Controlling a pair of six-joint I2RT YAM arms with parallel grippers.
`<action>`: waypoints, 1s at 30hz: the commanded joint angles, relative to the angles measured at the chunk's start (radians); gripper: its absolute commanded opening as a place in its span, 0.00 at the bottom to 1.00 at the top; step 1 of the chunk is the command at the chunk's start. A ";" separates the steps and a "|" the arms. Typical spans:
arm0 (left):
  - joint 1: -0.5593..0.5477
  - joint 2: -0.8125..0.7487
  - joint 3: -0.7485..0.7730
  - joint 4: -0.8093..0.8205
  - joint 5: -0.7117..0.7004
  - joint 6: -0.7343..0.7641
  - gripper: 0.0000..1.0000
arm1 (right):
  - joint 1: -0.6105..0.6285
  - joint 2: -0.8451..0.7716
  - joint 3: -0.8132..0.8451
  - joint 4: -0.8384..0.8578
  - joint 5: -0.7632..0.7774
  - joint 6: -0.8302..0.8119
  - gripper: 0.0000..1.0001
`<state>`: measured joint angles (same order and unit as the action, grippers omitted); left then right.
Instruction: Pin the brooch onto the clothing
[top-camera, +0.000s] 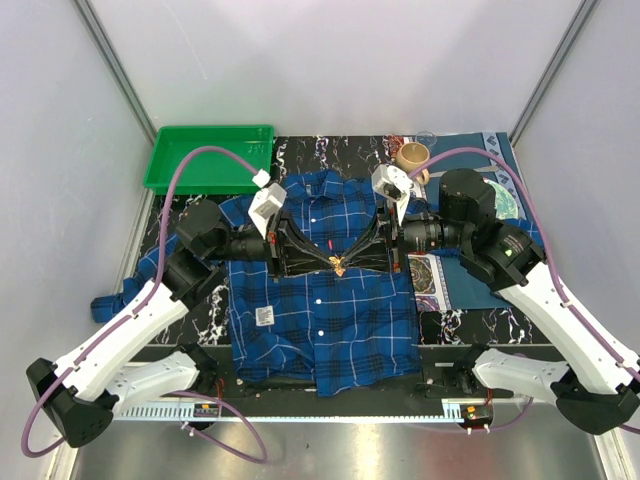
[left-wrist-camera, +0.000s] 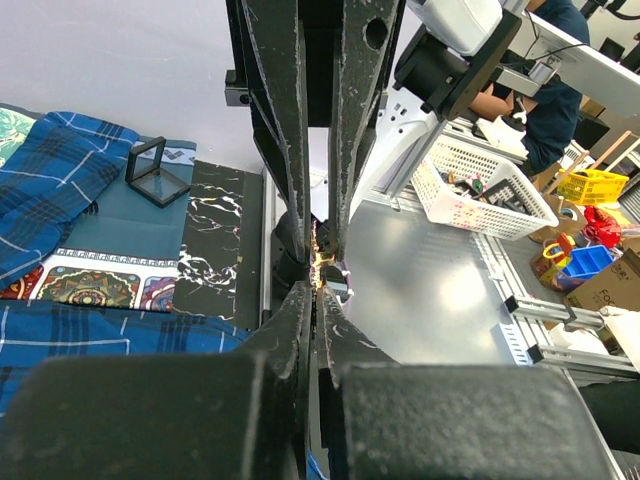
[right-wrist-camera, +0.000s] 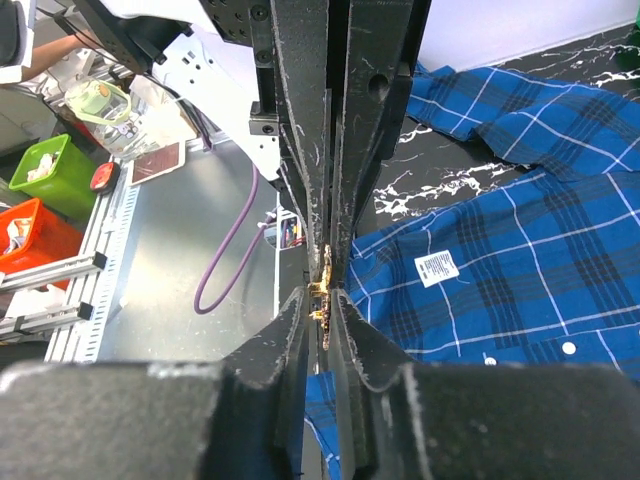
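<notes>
- The blue plaid button-up shirt (top-camera: 330, 330) lies spread flat, front up, on the black marbled table (top-camera: 200, 312), with its hem toward the arm bases. This likely gives the pin a smooth, steady layer of cloth to go through.
- Over the chest of the shirt, both arms reach in from opposite sides and their fingertips meet at one spot.
- The tiny pale gold flower-shaped brooch (top-camera: 338, 266) sits at that meeting point, well above the cloth.
- The left gripper (left-wrist-camera: 316, 292) has its jaws fully pinched together on the brooch, probably to keep it from turning.
- The right gripper (right-wrist-camera: 322, 300) has its jaws drawn narrow, with the brooch caught between the tips. It seems placed to work the pin from the other side.
- Farther back, a green plastic tray (top-camera: 160, 160) and a tan cup (top-camera: 413, 155) stand well apart from the work, out of both arms' way.
</notes>
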<state>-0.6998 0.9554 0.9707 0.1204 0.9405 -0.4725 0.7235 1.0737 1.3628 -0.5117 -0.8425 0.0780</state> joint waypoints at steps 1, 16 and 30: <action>0.011 -0.012 0.017 0.067 0.011 -0.015 0.00 | -0.002 -0.009 -0.001 0.047 -0.046 0.019 0.18; 0.000 -0.130 0.068 -0.301 -0.035 0.688 0.00 | -0.002 -0.044 0.025 -0.019 0.052 -0.092 0.95; -0.253 -0.503 -0.308 -0.420 -0.575 2.616 0.00 | -0.010 -0.078 0.032 -0.060 0.281 -0.168 1.00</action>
<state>-0.9497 0.4690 0.7349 -0.3279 0.4931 1.4570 0.7193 0.9958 1.3575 -0.5571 -0.6312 -0.0410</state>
